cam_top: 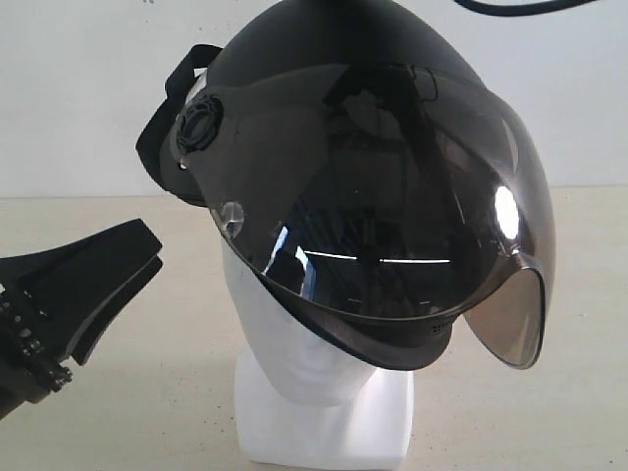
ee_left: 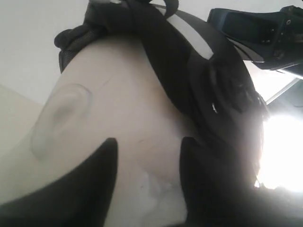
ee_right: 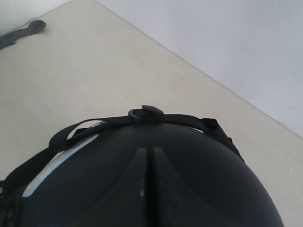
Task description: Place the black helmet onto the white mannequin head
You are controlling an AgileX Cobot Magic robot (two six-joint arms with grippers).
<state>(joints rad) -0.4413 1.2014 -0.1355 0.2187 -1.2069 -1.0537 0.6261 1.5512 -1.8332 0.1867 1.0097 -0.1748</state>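
Observation:
The black helmet sits over the white mannequin head, its smoky visor covering only the upper part of the face. In the left wrist view the head's ear and bare cheek show below the helmet's rim and strap. My left gripper hangs open beside the head at cheek height, with nothing between its fingers; it stays apart from the helmet. My right gripper is shut, its tips together against the top of the helmet's shell. It is out of the exterior view.
The head stands on its blocky white base on a beige table with a white wall behind. A black cable crosses the top edge. A dark flat piece lies at the edge of the right wrist view.

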